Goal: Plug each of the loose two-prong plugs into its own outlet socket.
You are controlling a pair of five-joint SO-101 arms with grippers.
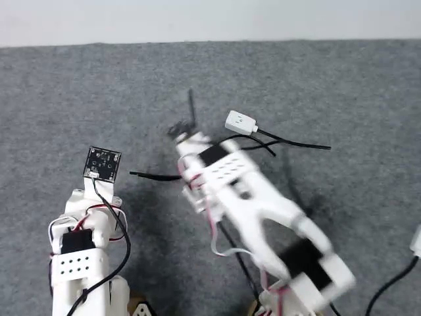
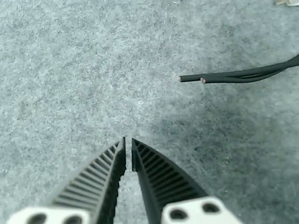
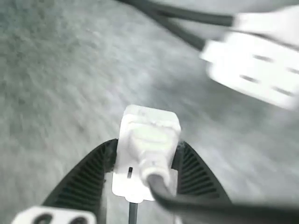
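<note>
My right gripper (image 3: 145, 148) is shut on a white two-prong plug (image 3: 148, 154), whose black cord runs back toward the wrist. Close beyond the plug lies a white outlet socket (image 3: 259, 63) with slots showing and a black cable leaving it. In the high view another socket (image 1: 241, 122) lies on the grey carpet just past the right arm's tip (image 1: 187, 135). My left gripper (image 2: 128, 141) hangs shut and empty over bare carpet. A black cable's cut end (image 2: 202, 79) lies a little ahead of it, also seen as the cable end (image 1: 152, 176).
Grey carpet (image 1: 329, 79) covers the table to a pale back wall. Another white piece with a black cord (image 1: 416, 241) sits at the right edge. Black cables (image 1: 293, 142) trail from the other socket toward the right.
</note>
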